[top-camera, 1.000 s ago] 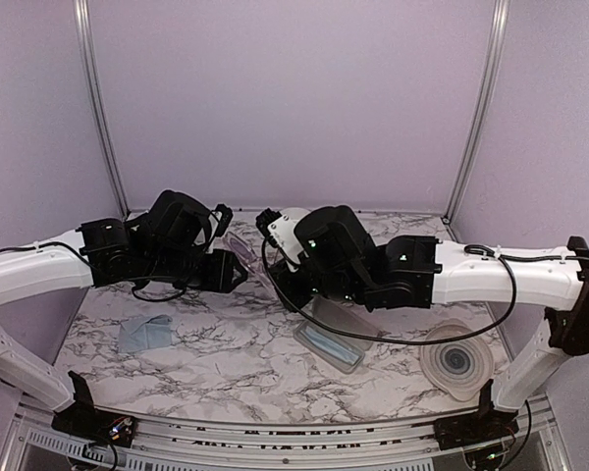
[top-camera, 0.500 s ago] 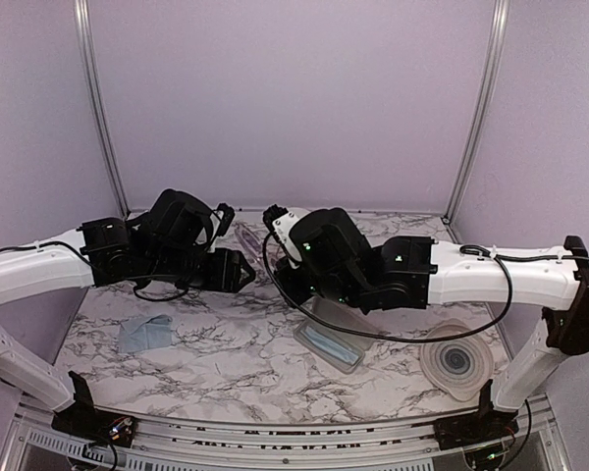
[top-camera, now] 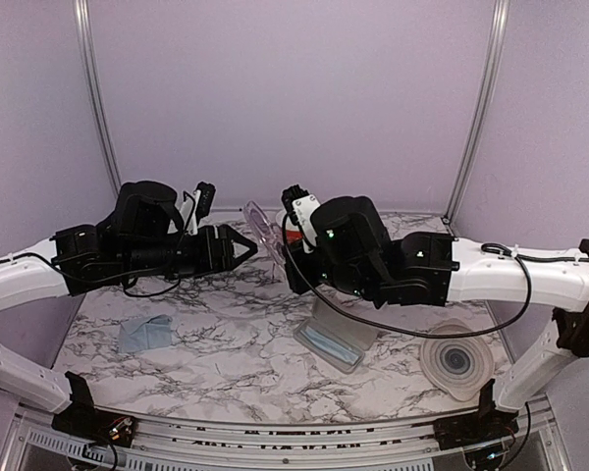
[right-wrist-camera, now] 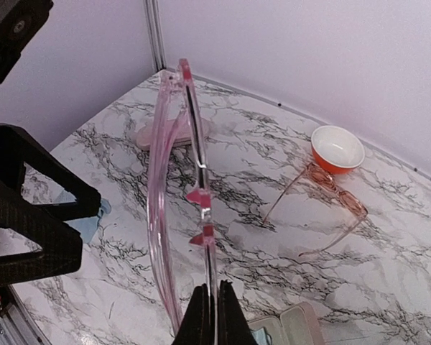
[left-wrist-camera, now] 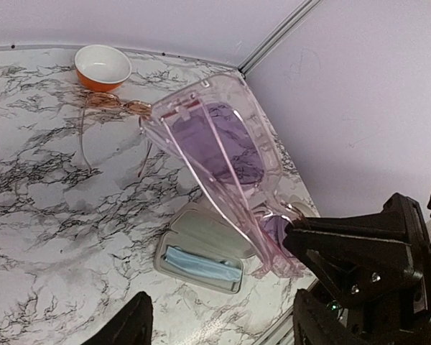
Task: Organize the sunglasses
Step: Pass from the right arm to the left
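the left jaws have just spread and backed off from the pink pair (left-wrist-camera: 226, 140). they now stand apart with nothing between them, out to the left of the open case (left-wrist-camera: 201, 228) and above the counter (top-camera: 226, 358). the right jaws stay clamped on one end of the pink pair, which has risen and hangs in the air above and behind the case, touching nothing else. so the hand-over looks done: the right arm alone carries that pair, and the likely next step is for the left jaws to close on it again in the air. whether its arms are folded i cannot tell.

the orange pair (right-wrist-camera: 350, 204) lies unfolded on the counter well behind the case, just beside the bowl (right-wrist-camera: 336, 164), with neither arm on it.

the top view gives the whole layout. it shows a blue cloth (top-camera: 142, 334) far left of the case and a round ribbed dish (top-camera: 456, 365), perhaps a lid, to the case's right. but the arms there hide the orange pair and most of the bowl, and both wrist views show those two plainly. only the right wrist view shows a shut pink case (right-wrist-camera: 171, 134) on the counter behind and left of the open case, and the pinch on the frame up close. the left wrist view alone shows the purple lenses face on.
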Tool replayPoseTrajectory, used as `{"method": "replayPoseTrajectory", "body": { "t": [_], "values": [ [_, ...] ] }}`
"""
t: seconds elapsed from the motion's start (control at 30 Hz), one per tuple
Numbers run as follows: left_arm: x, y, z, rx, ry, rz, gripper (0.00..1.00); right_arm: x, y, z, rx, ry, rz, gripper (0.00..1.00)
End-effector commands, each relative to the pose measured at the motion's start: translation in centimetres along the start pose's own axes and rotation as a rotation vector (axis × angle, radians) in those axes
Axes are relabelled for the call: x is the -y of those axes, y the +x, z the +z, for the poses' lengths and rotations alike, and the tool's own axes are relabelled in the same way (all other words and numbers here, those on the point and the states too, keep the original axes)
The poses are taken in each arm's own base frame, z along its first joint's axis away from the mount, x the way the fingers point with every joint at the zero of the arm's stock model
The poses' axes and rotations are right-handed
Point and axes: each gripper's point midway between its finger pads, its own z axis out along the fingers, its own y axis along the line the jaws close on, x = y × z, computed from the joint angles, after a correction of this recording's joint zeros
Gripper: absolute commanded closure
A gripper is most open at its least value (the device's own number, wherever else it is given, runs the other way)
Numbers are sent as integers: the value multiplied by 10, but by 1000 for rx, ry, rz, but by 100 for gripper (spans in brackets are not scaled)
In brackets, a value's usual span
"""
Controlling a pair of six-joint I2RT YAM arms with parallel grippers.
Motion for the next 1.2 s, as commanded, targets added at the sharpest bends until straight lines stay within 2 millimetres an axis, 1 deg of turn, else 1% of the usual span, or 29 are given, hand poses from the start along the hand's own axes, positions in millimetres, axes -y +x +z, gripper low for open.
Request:
{"method": "replayPoseTrajectory", "body": {
  "t": [0.0, 0.07, 0.3, 0.4, 0.57, 0.87, 1.0, 1.17],
  "values": [
    [29, -15, -1, 86, 171, -99, 36, -6, -29, -14, 97, -78, 114, 100],
    [35, -18, 1, 102, 214, -120, 40, -8, -31, -17, 105, -97, 131, 100],
    [46, -27, 5, 154, 295, -168, 51, -13, -30, -18, 107, -136, 157, 100],
    [47, -28, 7, 160, 298, -176, 55, -14, -29, -18, 106, -140, 169, 100],
    [40, -25, 13, 157, 271, -197, 62, -15, -27, -16, 105, -143, 196, 100],
    [34, -24, 19, 162, 248, -211, 64, -17, -29, -16, 112, -158, 225, 100],
    [30, -24, 20, 170, 230, -219, 61, -18, -30, -18, 117, -167, 235, 100],
    [27, -22, 22, 168, 220, -224, 61, -18, -30, -17, 117, -168, 236, 100]
  ]
}}
